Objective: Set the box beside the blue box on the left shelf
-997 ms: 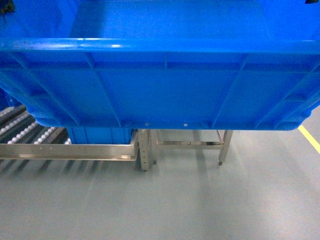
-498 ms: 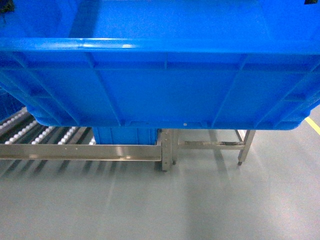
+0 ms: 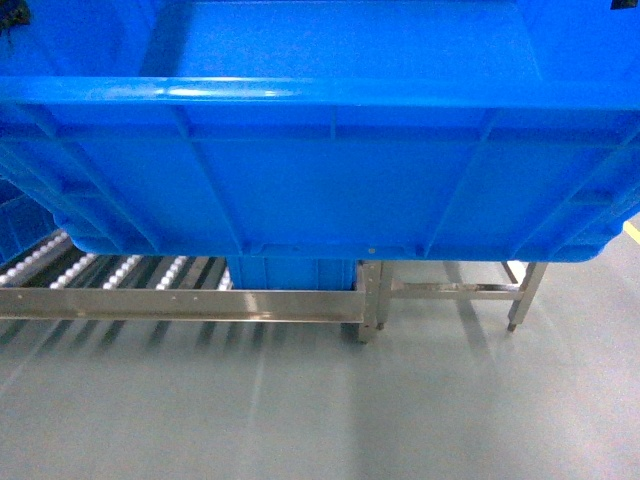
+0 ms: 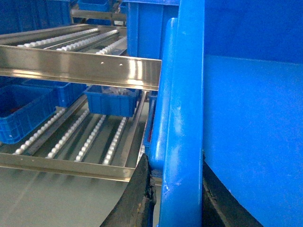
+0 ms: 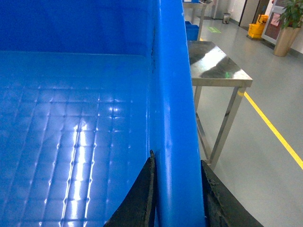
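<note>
I see a smooth grey floor (image 3: 300, 420) with a yellow line (image 5: 274, 132) and a steel surface (image 5: 213, 64) to the right of my right end effector (image 5: 176, 198). The left shelf (image 4: 80, 71), steel with rails of white rollers, lies left of my left end effector (image 4: 176, 198). Each end effector is clamped on the thick rim of the glossy, ribbed blue crate (image 3: 320, 170), held between them above the floor.

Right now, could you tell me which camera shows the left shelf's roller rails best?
The left wrist view: the left shelf shows two roller tiers. The head view shows only a strip beneath the box; the right wrist view shows none.
</note>
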Controlling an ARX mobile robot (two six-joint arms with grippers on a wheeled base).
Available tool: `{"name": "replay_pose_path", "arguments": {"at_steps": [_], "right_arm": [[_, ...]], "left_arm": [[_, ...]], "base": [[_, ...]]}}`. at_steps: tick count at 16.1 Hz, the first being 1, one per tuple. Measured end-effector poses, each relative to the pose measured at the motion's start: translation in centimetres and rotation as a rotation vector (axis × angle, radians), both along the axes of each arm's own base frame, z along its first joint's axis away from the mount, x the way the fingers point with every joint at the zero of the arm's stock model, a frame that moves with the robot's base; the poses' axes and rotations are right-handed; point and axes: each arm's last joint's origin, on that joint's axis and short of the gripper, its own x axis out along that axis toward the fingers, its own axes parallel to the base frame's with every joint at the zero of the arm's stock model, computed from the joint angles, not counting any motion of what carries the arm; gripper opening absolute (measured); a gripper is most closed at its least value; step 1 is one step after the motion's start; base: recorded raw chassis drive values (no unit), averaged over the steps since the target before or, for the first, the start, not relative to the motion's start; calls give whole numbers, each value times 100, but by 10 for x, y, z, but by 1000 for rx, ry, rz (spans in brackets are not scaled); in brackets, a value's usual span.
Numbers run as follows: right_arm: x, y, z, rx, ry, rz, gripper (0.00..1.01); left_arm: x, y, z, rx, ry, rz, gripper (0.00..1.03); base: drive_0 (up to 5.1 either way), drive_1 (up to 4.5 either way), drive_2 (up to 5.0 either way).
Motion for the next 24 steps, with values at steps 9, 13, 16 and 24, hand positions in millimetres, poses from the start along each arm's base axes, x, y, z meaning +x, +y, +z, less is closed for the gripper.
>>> {"name": "replay_pose_path", "arguments": {"at_steps": [9,13,16,24], "right_arm": [[0,0,0,0,-3,2,17],[0,0,1,0,-4,1,17],[0,0,0,0,-2,1,17],[0,0,0,0,-3,1,17]], "left_arm": [[0,0,0,-1,0,0,14],[0,0,0,-1,0,1,14],[0,0,0,0,-1,0,14],[0,0,0,-1,-3,0,14]], "base": [[-504,241,241],[-500,245,245],[-496,250,250],[-500,245,245]]}}
